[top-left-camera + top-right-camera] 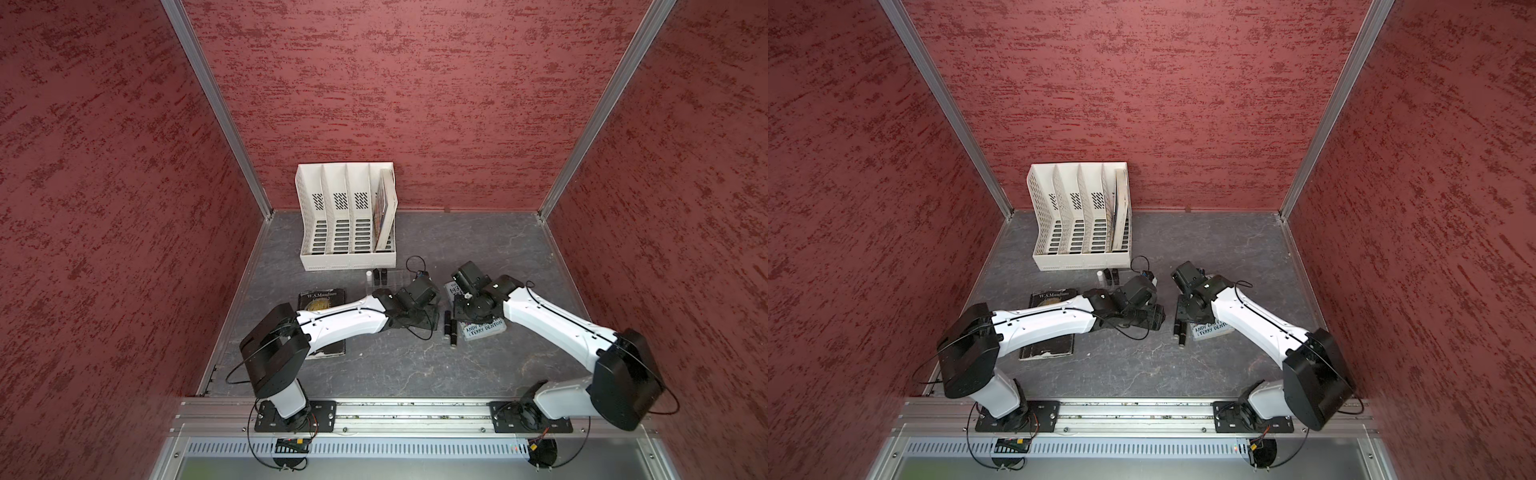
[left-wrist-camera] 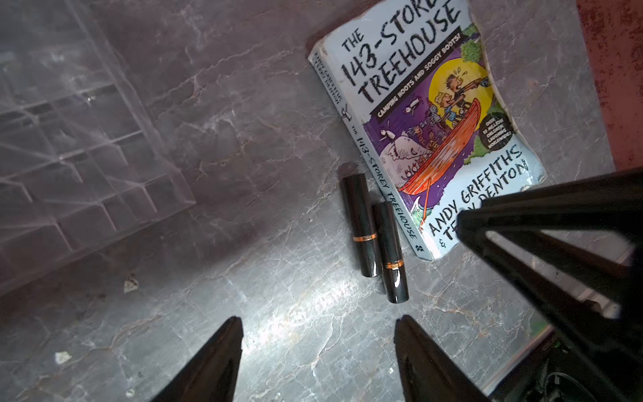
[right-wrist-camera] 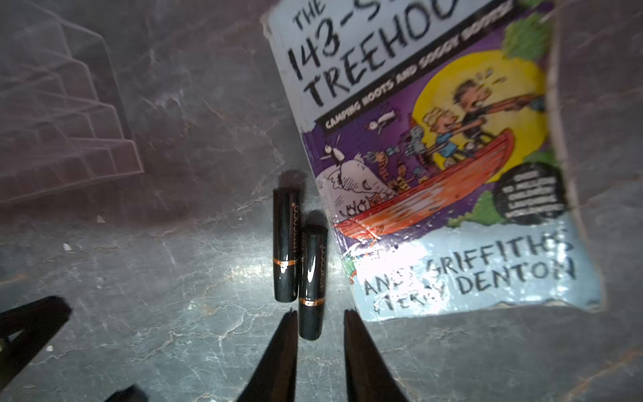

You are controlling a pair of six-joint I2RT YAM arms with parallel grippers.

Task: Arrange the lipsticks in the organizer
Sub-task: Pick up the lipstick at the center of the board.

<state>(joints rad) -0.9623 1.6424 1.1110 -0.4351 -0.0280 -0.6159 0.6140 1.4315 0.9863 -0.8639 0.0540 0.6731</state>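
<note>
Nearest, right gripper (image 3: pixel 320 313) narrowly apart well above the loose lipsticks (image 3: pixel 312 278), empty; left gripper (image 2: pixel 318 318) spread, empty. Treehouse book (image 1: pixel 484 328) right of centre in a top view, organizer (image 1: pixel 390 279) at centre, both loose tubes beside the book's spine. Tubes probably light, rigid, glossy-slick, prone to roll: pinch mid-barrel by the gold band.

I see the organizer (image 2: pixel 69 139), a clear acrylic tray with stepped rows of square cells, sitting flat on the bench (image 2: pixel 243 313). In a top view, three tubes stand upright along its far edge, side by side: a white lipstick (image 1: pixel 368 275), then a black lipstick (image 1: pixel 376 274), then a second black lipstick (image 1: pixel 384 274). I can't tell which cells. Apart from the tray, a third black lipstick (image 2: pixel 360 226) and a fourth black lipstick (image 2: pixel 389 252) lie flat on the bench. Both are glossy with a copper band, parallel, touching, staggered lengthwise, just beside a paperback (image 2: pixel 417 87) spine.
</note>
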